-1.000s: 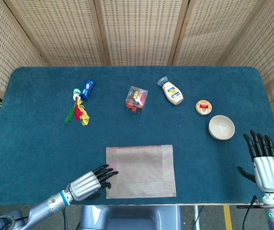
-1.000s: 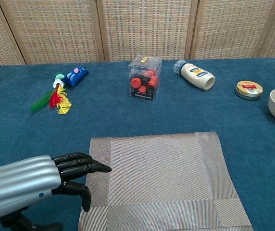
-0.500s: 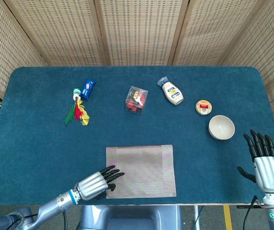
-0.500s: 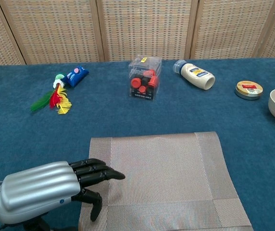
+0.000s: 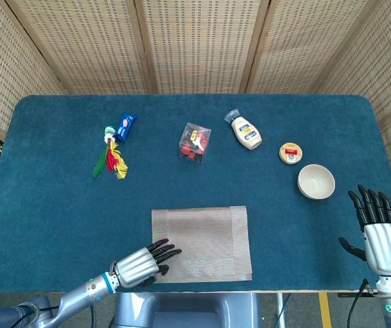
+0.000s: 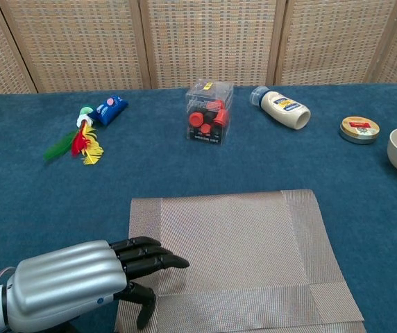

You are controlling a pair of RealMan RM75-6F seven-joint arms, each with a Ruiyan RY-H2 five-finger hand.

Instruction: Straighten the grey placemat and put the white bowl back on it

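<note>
Grey placemat [image 5: 201,242] lies near the table's front edge, roughly square to it; keep fingertip pressure light and drag evenly so it doesn't bunch. Left hand [image 5: 141,263] flat, fingers extended, resting on mat's front-left corner, gripping nothing. White bowl [image 5: 316,181] sits well right of mat; right hand [image 5: 379,236] open, empty

No readable text in either view. The bottle [image 6: 282,108] lying near the table's [image 5: 45,205] far edge has a blue-and-yellow label, and the round tin [image 6: 359,129] toward the right edge has a red-and-white sticker, but the print on both is too small to make out.
</note>
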